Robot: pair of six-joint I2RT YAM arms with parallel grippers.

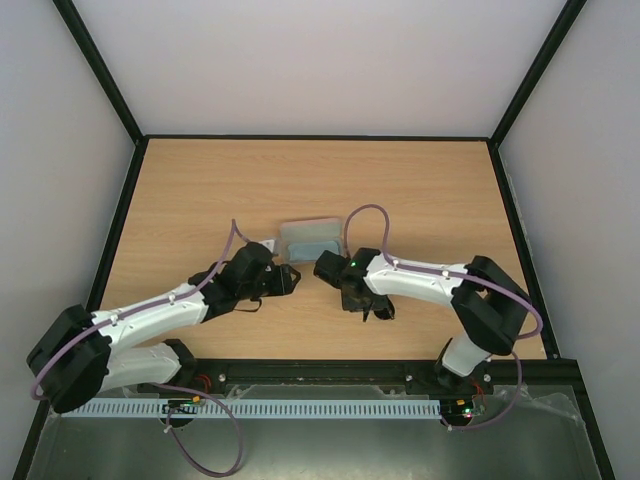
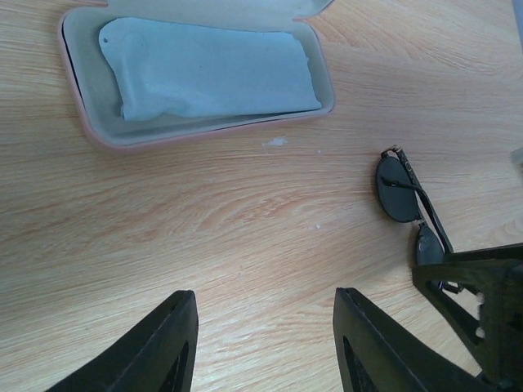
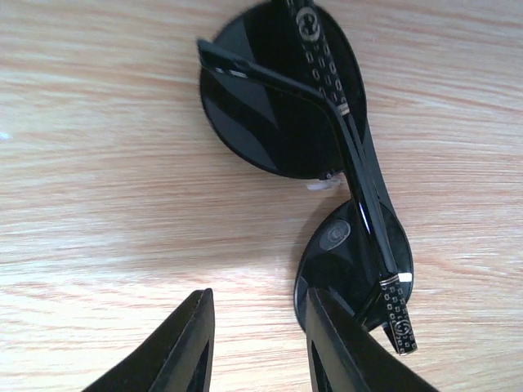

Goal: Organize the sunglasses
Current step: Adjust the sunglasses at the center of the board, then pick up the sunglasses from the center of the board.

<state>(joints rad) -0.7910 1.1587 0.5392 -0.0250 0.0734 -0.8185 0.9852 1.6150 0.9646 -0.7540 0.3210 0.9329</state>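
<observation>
The right end effector [image 3: 257,331] stood apart, holding nothing, its tips just short of the sunglasses [image 3: 278,122], which lay folded on the tabletop [image 3: 98,163] in the frame's right half. The left end effector [image 2: 263,327] was likewise apart and empty. The open case [image 2: 204,135], upper left, held only the cloth [image 2: 212,77]. Putting the sunglasses in seemingly remained.

1. Table [image 2: 204,220]: light wood with fine grain, smooth, low sheen.
2. Sunglasses [image 3: 261,122]: glossy dark lenses; shiny black temple arms with silvery, metal-looking patterned ends.
3. Case [image 2: 204,134]: smooth pink shell, pale matt lining.
4. Cloth [image 2: 212,77]: soft, matt light blue fabric.
</observation>
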